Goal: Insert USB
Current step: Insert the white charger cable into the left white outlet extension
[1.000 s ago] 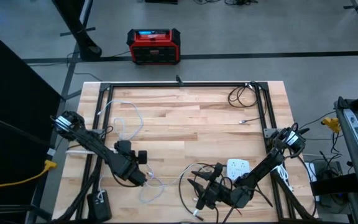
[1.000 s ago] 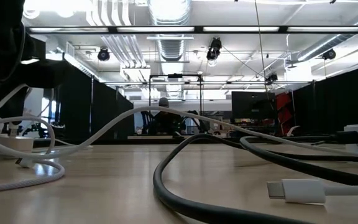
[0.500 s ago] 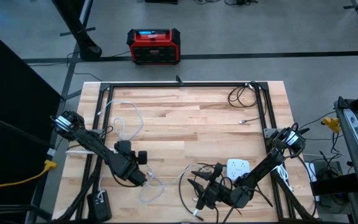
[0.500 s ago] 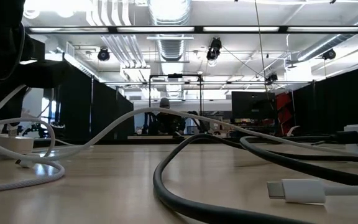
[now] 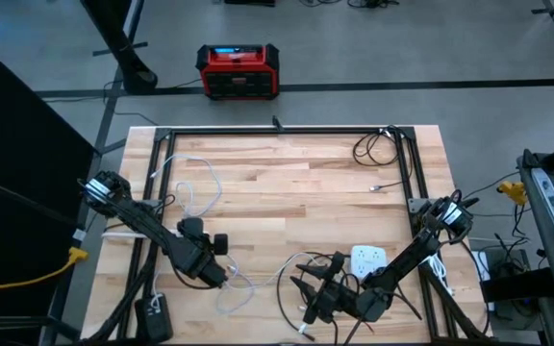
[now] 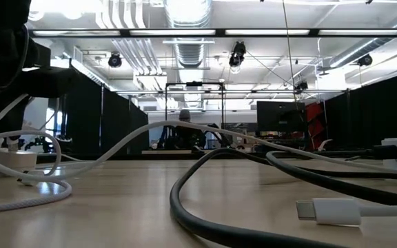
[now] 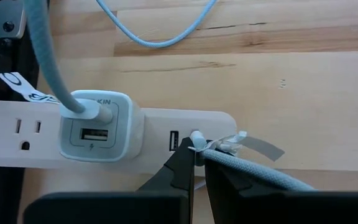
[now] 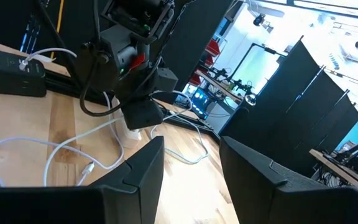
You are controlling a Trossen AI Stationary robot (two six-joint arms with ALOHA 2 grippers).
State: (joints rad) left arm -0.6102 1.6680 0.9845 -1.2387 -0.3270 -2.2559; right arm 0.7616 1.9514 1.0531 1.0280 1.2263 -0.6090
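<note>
Left wrist view: left gripper (image 7: 197,167) pinched tight on braided cable (image 7: 260,176) just behind its plug (image 7: 197,138), plug tip beside strip (image 7: 166,138) USB port (image 7: 173,140). Charger (image 7: 96,126) sits plugged in strip. Right gripper (image 8: 191,165) spread, empty, well apart from strip.

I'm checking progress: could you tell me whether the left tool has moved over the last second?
No. In the high view the left tool sits where it was against the table's frame.
</note>
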